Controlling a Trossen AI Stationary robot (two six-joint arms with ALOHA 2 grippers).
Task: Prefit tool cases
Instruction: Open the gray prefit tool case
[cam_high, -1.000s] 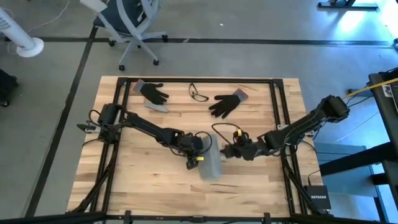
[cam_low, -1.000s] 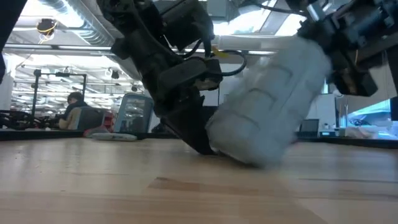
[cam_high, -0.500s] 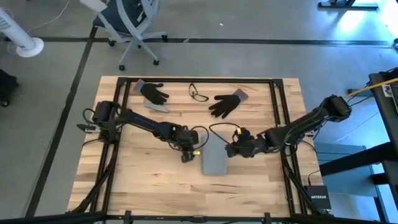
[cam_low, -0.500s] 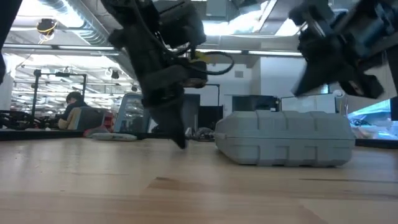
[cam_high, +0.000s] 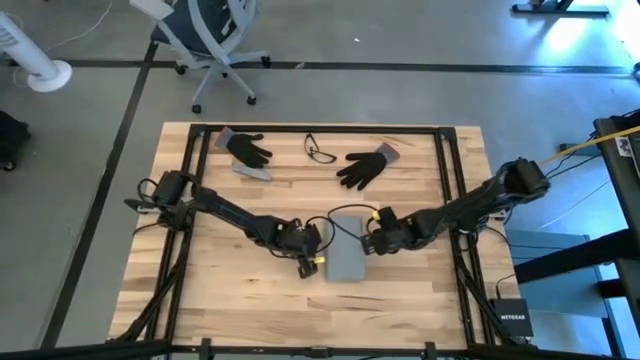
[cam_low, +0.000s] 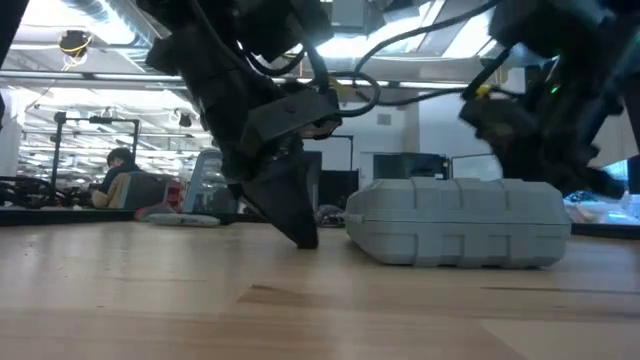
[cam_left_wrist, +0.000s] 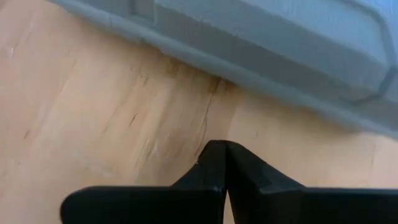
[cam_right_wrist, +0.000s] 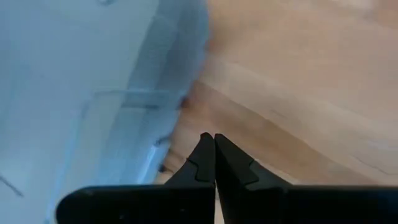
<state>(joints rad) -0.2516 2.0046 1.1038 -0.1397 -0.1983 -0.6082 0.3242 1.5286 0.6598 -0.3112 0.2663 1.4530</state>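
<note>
The grey-blue tool case lies shut and flat on the wooden table, its broad underside on the wood; the low view shows it too. My left gripper is shut, slanting down beside the case's left long side, tips close above the wood. A small gap to the case shows in the left wrist view. My right gripper is shut and slants down at the case's right long side. My right gripper's shut tips stand right beside the case's right long edge, coming slanting down from the table's right; I cannot tell whether they touch it. My left gripper does not touch the case.
Two black gloves and a pair of glasses lie near the table's far edge. Black frame rails run around the table. A person sits far off in the room behind.
The case, propped tilted on one edge between both grippers a second ago, has dropped flat onto the table. My left gripper has then gone toward the near edge beside the case's left side. My right gripper has sunk and tipped down at the case's right side.
</note>
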